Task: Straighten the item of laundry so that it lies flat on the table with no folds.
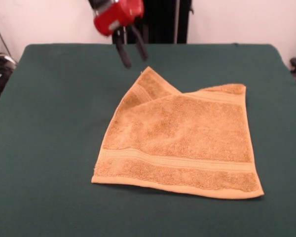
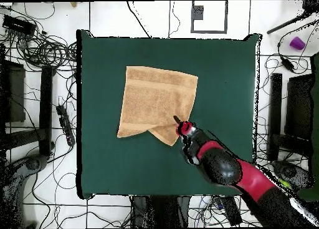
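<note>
Your hand towel (image 1: 182, 143) lies mostly flat, one corner still folded under, while your pincer (image 1: 130, 54) hangs open, empty.

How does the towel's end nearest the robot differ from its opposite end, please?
On the golden-orange towel, the end nearest the robot is folded over at one corner into a point, under the open gripper. The opposite end lies flat and straight-edged. Both ends carry a woven band stripe and rest on the green table.

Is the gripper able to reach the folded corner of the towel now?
Probably yes: the open gripper hangs just above the towel's folded corner, with nothing between them.
</note>
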Tool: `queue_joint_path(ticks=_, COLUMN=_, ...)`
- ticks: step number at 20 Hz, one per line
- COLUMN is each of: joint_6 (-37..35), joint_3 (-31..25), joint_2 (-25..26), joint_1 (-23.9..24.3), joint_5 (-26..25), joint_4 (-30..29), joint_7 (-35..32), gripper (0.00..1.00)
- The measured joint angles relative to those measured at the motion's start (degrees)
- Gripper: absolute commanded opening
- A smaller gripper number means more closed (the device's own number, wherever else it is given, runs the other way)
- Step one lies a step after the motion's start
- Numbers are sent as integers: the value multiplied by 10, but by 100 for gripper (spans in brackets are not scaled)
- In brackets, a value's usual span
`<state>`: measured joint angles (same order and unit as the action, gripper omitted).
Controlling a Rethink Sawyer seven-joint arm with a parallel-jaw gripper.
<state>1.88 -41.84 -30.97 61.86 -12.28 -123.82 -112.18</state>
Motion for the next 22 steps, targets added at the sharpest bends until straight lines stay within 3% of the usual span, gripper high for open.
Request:
queue_joint_path(ticks=2, joint_6=3, joint_3=63, joint_2=10, joint_1=-73, joint_5=-2, joint_4=48, joint_7=0, gripper=100)
queue_joint_path(ticks=8, joint_6=37, joint_3=149, joint_2=38, joint_1=-185, joint_5=-2, joint_4=117, joint_7=0, gripper=100)
queue_joint_path(ticks=15, joint_6=83, joint_3=180, joint_2=59, joint_1=-194, joint_5=-23, joint_4=129, joint_7=0, gripper=100)
queue_joint_path(ticks=22, joint_6=136, joint_3=200, joint_2=98, joint_1=-152, joint_5=-132, joint_4=136, joint_7=0, gripper=100)
